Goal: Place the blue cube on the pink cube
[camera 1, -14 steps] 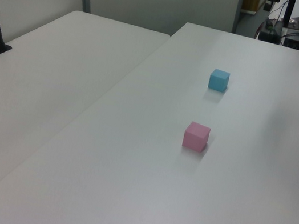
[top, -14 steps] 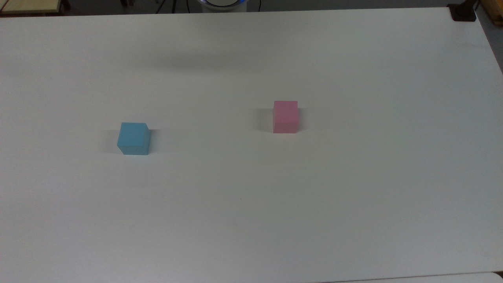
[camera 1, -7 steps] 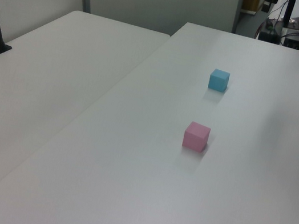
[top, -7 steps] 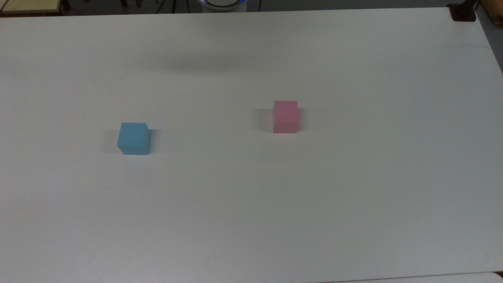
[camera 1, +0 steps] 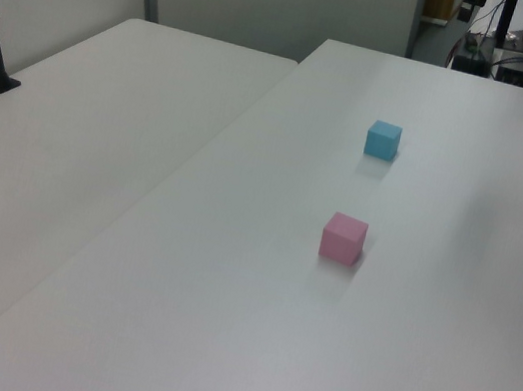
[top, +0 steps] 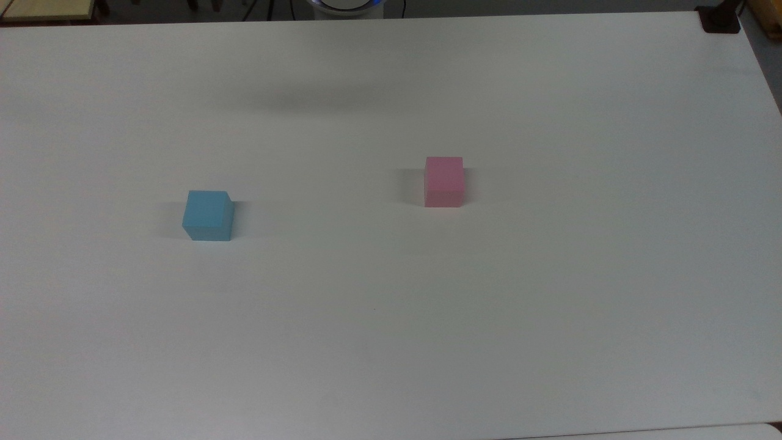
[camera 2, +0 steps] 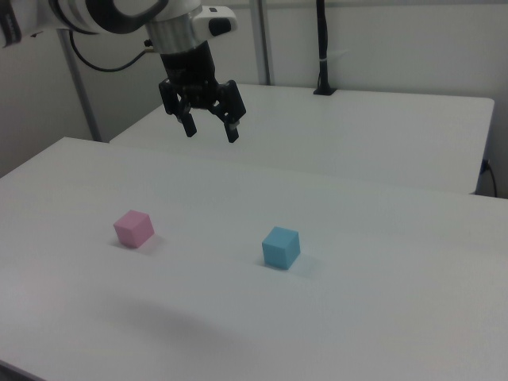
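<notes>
White table (top: 550,318) carries the blue cube (camera 2: 281,247) well apart from the pink cube (camera 2: 133,228); gripper (camera 2: 210,127) hangs above, jaws open and empty; blue cube appears light, rigid, matte: grasp two opposite side faces.

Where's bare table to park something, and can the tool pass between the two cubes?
Yes: the strip between the blue cube and the pink cube is bare and wide. The table is also free along the top view's lower half and to the pink cube's right. Nowhere is crowded. The tool hangs open, high above the table.
</notes>
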Motion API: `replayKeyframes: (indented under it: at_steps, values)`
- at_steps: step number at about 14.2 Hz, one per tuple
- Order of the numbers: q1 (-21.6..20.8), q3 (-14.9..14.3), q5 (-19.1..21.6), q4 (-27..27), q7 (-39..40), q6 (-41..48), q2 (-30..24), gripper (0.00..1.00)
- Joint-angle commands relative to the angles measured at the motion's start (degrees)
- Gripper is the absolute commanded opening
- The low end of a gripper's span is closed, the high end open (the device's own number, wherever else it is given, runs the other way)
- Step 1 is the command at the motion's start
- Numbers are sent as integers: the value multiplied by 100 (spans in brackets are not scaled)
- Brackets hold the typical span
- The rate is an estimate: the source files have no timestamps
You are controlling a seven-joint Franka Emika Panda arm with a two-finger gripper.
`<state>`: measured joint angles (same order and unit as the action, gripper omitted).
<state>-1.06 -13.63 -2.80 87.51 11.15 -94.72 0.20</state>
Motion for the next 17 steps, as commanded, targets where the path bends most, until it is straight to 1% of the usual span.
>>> replayKeyframes:
  at_steps: [1,8,17]
  values:
    - [-61,-26,96,29,133,129,-47,100]
    - [-96,27,78,117,-42,129,-29,100]
    - [-96,44,87,179,-77,129,-29,100]
